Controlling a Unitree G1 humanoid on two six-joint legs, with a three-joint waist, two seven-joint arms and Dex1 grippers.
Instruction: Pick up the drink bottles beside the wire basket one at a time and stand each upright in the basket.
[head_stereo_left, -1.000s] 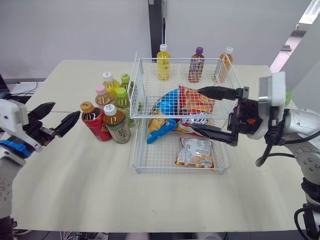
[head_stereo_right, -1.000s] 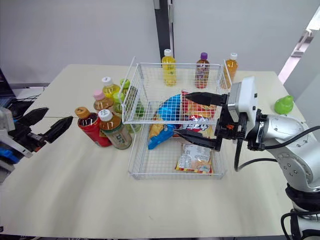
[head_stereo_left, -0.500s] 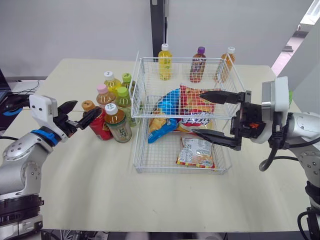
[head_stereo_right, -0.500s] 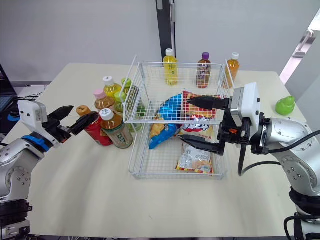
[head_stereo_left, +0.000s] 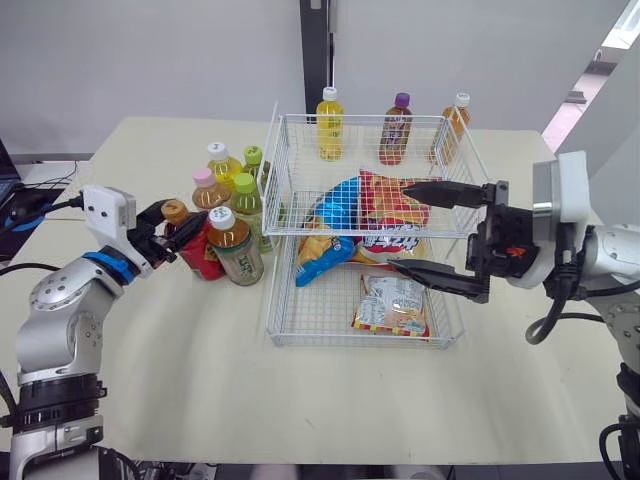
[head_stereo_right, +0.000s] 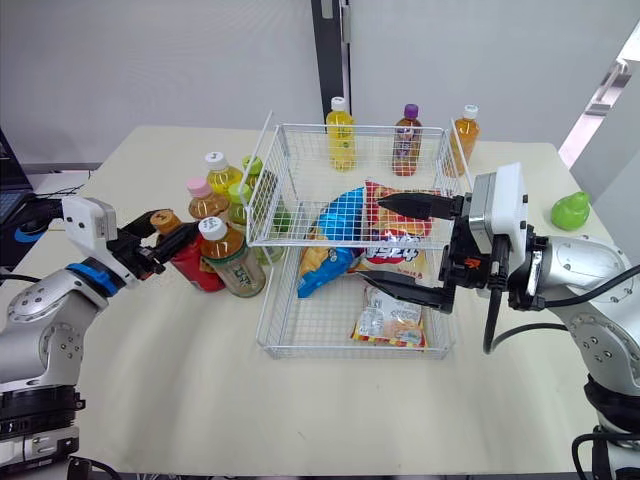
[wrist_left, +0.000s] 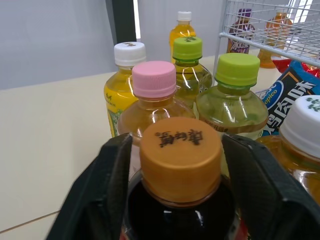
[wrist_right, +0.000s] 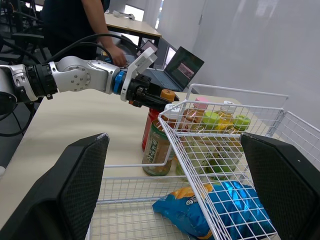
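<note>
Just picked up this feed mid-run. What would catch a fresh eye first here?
The left gripper is at the neck of the orange-capped bottle, at the front of the bottle cluster just left of the wire basket. The right gripper hangs wide open at the basket's right side, well above the snack bags inside. Three more bottles stand behind the basket.

- My left gripper (head_stereo_left: 176, 224) has reached forward to the orange-capped bottle (wrist_left: 180, 150).
- Its cap, well ahead of my jaws a second ago, now sits between them, one finger either side.
</note>
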